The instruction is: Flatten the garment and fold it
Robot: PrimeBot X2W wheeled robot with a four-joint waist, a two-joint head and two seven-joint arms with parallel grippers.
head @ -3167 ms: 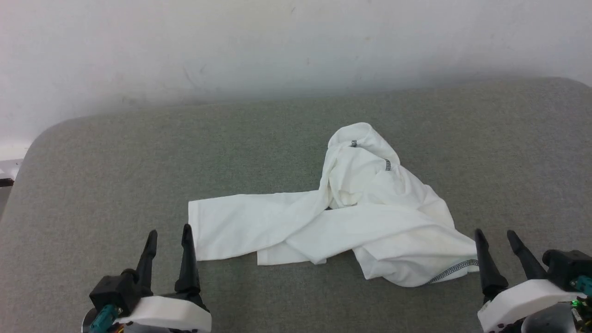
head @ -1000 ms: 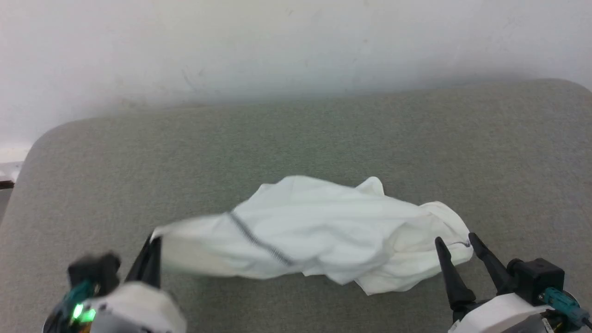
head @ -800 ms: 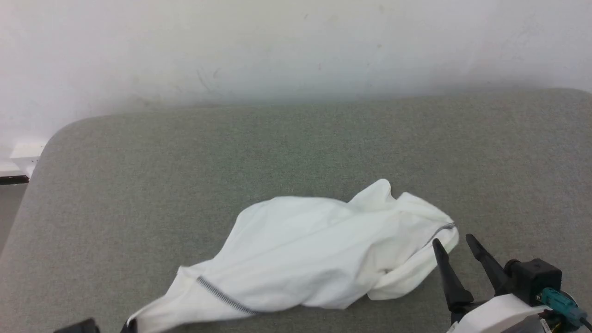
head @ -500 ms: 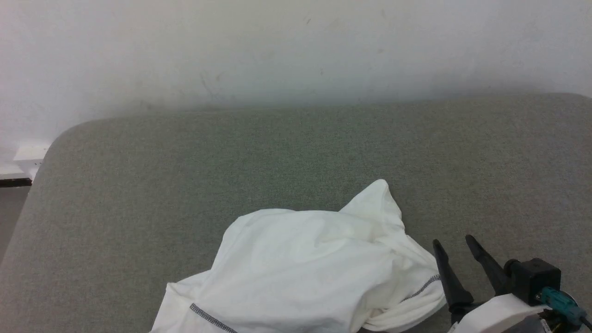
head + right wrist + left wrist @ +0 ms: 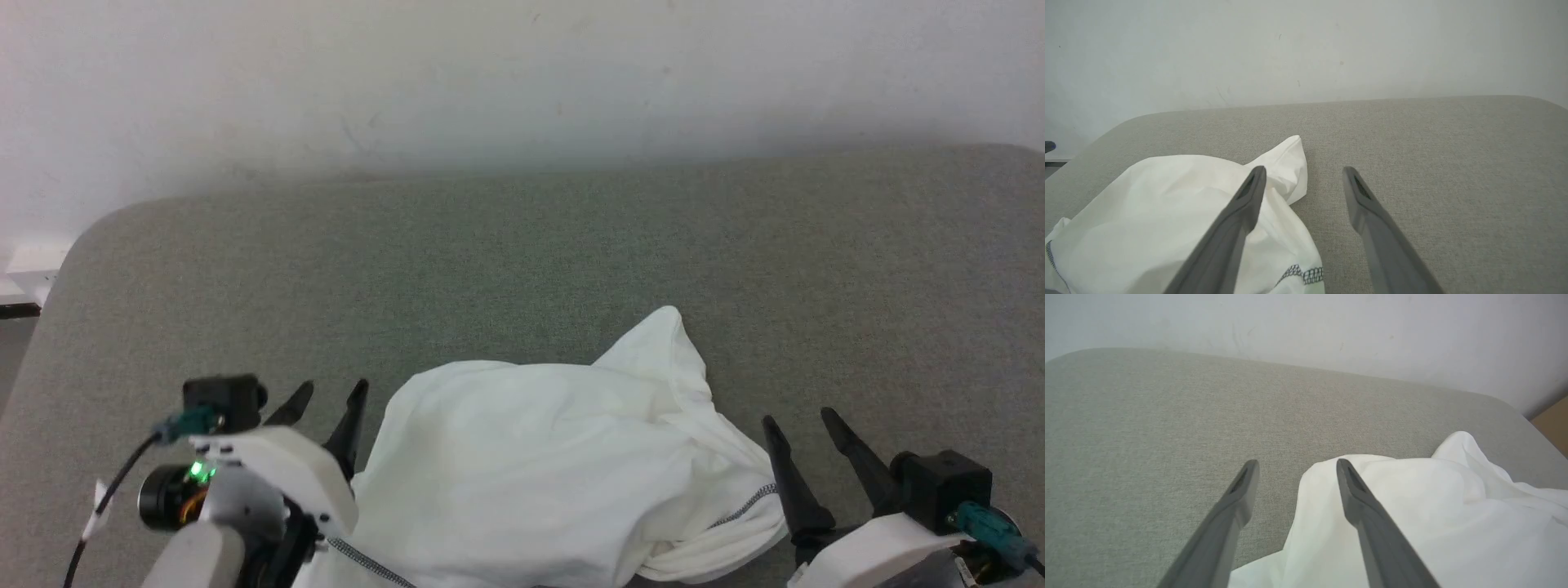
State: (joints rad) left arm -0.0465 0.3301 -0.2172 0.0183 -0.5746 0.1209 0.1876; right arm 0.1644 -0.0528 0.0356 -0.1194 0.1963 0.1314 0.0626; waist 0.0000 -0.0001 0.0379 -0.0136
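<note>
"Two grippers are hovering at the near edge. Are they holding anything?"

"Nothing, as far as I'm seeing. The left gripper (image 5: 330,392) is sitting at the near left with its jaws spread, just beside the left edge of the garment (image 5: 539,465). The right gripper (image 5: 798,420) is sitting at the near right, jaws spread as well, just beside the cloth's right edge."

"And where is the garment lying?"

"It's lying bunched in a white heap on the grey-green padded surface (image 5: 522,245), toward the near side and between the two grippers. One pointed fold is poking out toward the far side, where the pale wall (image 5: 490,73) is rising behind the surface."

"Is any stitching showing?"

"Yes. Dark zigzag stitching (image 5: 739,510) is running along a hem at the near right, close to the right gripper. Another stretch is showing at the near left, by the left gripper's white housing."

"Are the fingers touching the cloth?"

"I'm not managing to tell. In the left wrist view, one of that gripper's fingers (image 5: 1372,522) is crossing in front of the garment's edge while the other is standing over bare surface. In the right wrist view it's mirrored: one finger is overlapping the cloth and the other is pointing out over bare padding."
</note>
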